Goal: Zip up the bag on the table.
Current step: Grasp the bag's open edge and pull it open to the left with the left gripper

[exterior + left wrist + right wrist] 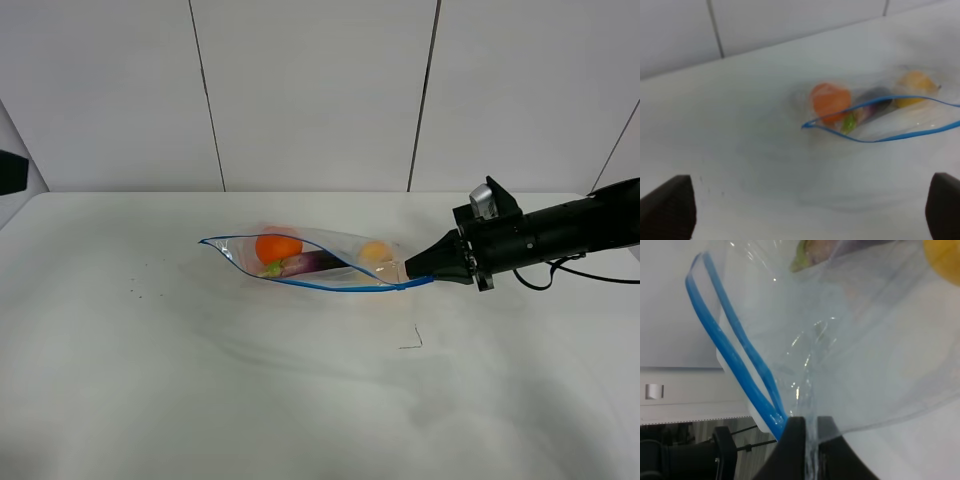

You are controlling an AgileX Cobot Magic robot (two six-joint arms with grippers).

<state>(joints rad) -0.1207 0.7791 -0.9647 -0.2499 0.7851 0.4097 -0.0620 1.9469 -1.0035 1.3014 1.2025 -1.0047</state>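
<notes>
The clear bag [320, 262] lies on the white table [150, 380] with its blue zipper strip [330, 285] gaping open. An orange [278, 247], a purple eggplant [316, 262] and a yellow pear [373, 252] show through it. My right gripper [415, 272] is shut on the bag's right end, beside the zipper's end; in the right wrist view [810, 440] its fingers pinch the plastic [850, 340]. My left gripper [805, 212] is open and empty, well back from the bag [875, 112]; only a small part of the left arm shows at the exterior view's left edge.
A small dark mark [410, 340] and a few specks [140, 293] are on the tabletop in front of the bag. A white panelled wall [310, 90] stands behind the table's far edge. A black cable [560, 278] hangs under the right arm.
</notes>
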